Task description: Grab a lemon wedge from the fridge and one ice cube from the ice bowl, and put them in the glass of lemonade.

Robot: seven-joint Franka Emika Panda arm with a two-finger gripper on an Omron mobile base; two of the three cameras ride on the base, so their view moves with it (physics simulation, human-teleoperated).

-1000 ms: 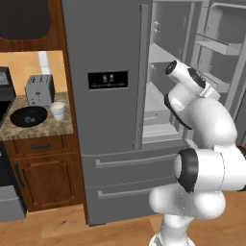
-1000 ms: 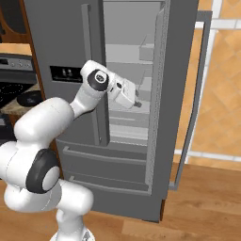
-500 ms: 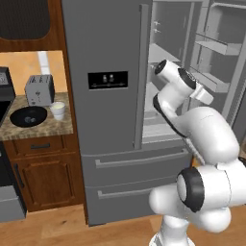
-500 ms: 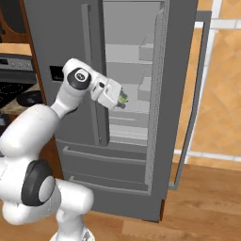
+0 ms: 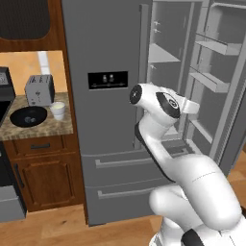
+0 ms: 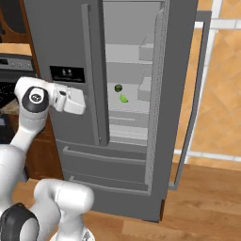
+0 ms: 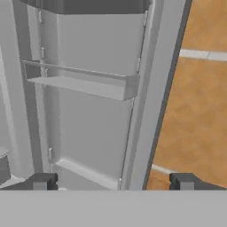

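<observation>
**Open claw faces the swung-out fridge door, wedge off to its side**

The gripper [image 7: 113,181] has its jaws wide apart and holds nothing. Straight ahead of it stands the inner face of the open right door [image 7: 95,111] of the fridge [image 6: 70,42], with a door shelf [image 7: 80,86] above the fingertips. In the right base view the hand sits in front of the shut left door, and the lemon wedge [image 6: 123,99] lies on a shelf inside the compartment, beyond the claw past that door's edge, just below a darker green round fruit [image 6: 118,87]. Behind the arm, on the counter [image 5: 43,129], sit the ice bowl [image 5: 28,116], the glass of lemonade [image 5: 58,110] just beside it, and a toaster [image 5: 39,90].
</observation>
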